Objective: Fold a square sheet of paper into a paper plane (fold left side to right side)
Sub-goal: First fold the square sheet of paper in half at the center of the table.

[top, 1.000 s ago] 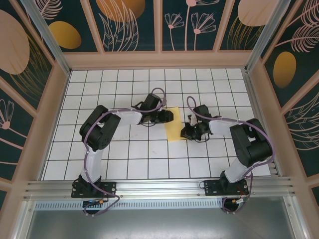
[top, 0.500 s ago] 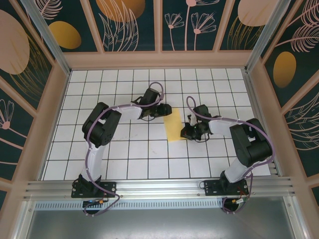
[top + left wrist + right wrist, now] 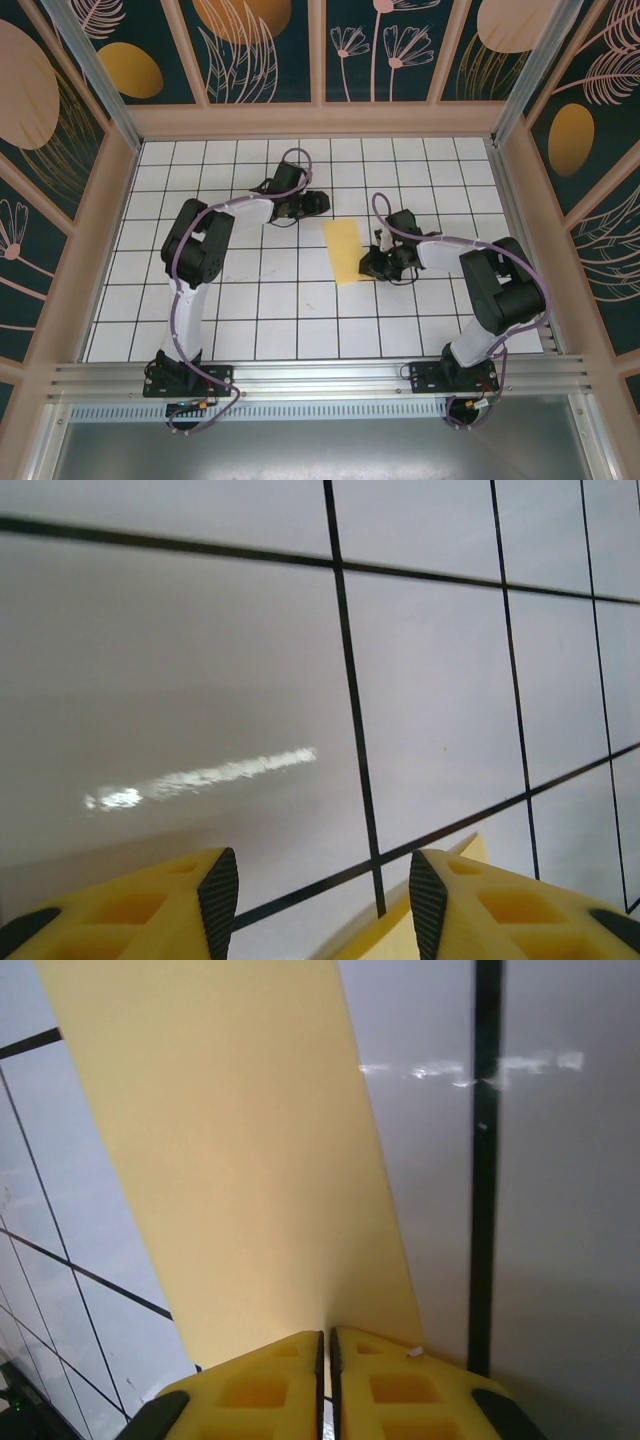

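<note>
The yellow sheet of paper [image 3: 345, 250] lies on the white grid table as a narrow upright rectangle about one tile wide, not in a paper plane shape. My right gripper [image 3: 368, 264] sits low at its right edge. In the right wrist view the paper [image 3: 230, 1160] runs into the hairline gap of that gripper [image 3: 327, 1345], whose jaws are pinched on its edge. My left gripper [image 3: 322, 203] hangs up and left of the sheet, clear of it. It [image 3: 325, 890] is open with only table between its fingers, and a paper corner [image 3: 468, 846] peeks in at the lower right.
The table [image 3: 250, 310] is a white grid with black lines, walled by a pale wooden frame [image 3: 320, 120]. Dark panels with orange ovals stand behind it. An aluminium rail [image 3: 320, 378] carries both arm bases along the near edge.
My left gripper has pulled away from the paper's top left corner, moving up and to the left. The right arm has stayed at the paper's right edge.
</note>
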`<control>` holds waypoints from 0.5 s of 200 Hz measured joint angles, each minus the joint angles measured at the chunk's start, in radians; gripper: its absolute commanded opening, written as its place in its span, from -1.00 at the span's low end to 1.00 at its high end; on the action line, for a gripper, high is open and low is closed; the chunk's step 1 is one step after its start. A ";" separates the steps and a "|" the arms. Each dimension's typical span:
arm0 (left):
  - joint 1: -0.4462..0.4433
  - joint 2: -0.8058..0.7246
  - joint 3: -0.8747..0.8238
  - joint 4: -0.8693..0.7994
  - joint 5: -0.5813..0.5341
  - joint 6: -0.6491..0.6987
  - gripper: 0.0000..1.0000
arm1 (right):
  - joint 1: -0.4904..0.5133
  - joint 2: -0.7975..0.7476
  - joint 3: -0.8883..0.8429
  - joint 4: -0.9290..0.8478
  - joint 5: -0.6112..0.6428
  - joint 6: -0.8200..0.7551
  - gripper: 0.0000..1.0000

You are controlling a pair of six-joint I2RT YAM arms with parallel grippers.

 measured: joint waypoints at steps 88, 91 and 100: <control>-0.011 -0.485 -0.472 0.145 -0.041 -0.058 0.02 | 0.011 -0.104 0.154 -0.130 0.256 -0.048 0.43; -0.015 -0.491 -0.496 0.154 -0.041 -0.064 0.02 | 0.013 -0.101 0.153 -0.134 0.261 -0.049 0.44; -0.029 -0.498 -0.549 0.169 -0.038 -0.082 0.02 | 0.027 -0.088 0.153 -0.142 0.274 -0.044 0.47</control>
